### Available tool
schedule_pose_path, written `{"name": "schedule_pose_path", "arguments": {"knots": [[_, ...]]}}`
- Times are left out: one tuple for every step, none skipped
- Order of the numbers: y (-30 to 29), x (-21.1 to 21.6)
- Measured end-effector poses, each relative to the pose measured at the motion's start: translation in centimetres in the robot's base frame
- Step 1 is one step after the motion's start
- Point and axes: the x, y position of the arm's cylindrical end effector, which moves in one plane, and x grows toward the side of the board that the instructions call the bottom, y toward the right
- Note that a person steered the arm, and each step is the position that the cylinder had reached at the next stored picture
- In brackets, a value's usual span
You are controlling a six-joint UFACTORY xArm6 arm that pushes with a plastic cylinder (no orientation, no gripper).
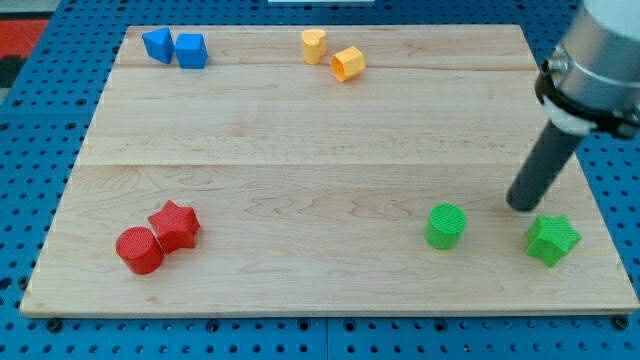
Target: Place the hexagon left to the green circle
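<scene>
A yellow hexagon (348,64) lies near the view's top, right of centre, beside a yellow heart-shaped block (314,46). A green circle (445,226) lies at the lower right of the wooden board. My tip (521,205) stands on the board right of and slightly above the green circle, and just up-left of a green star (552,239). The tip touches neither green block. The hexagon is far from the tip, up and to the left.
Two blue blocks (158,45) (191,50) lie at the top left. A red circle (139,250) and a red star (175,225) touch at the lower left. The board's right edge (585,180) is close to the rod.
</scene>
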Motion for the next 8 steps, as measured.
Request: {"name": "schedule_pose_path", "arguments": {"knots": [[-0.3,-9.3],[-6.9,-19.3],[-15.7,-23.6],[-23.5,-21.0],[-25.6,-15.3],[-26.5,-11.5],[-27.2,-9.9],[-25.9,-5.7]]}}
